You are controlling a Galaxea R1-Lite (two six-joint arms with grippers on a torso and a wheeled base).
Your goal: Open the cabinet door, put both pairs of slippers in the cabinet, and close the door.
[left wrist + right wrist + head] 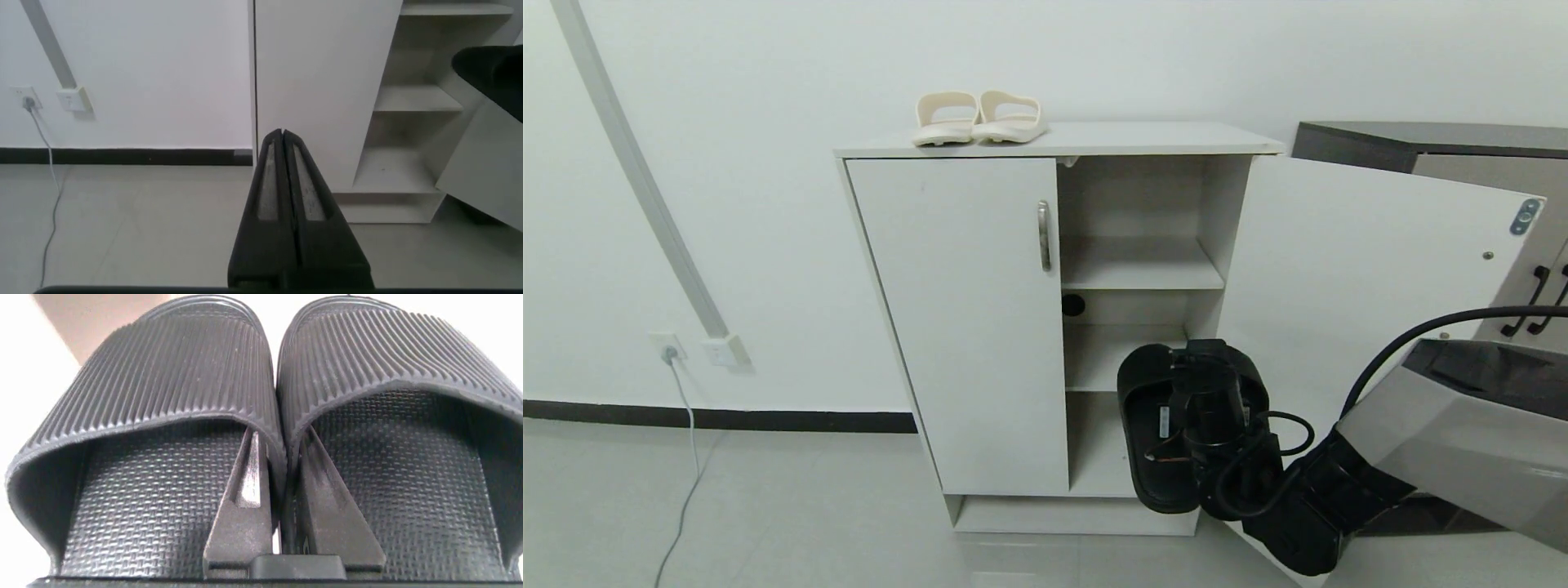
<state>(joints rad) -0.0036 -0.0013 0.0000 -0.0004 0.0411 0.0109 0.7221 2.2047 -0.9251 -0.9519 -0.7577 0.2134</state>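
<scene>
Our right tool (278, 457) pinches both black slippers (163, 392) by their inner straps; ahead, the shelf (1115, 355) lip could snag one loose. Left tool (283, 147) is closed, empty.

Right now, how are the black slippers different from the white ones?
The black slippers are dark; the cream slippers are pale. The black pair is held up on end, pinched in the right gripper before the open cabinet; the cream pair lies flat on top of it. Both are slide pairs, side by side.
</scene>
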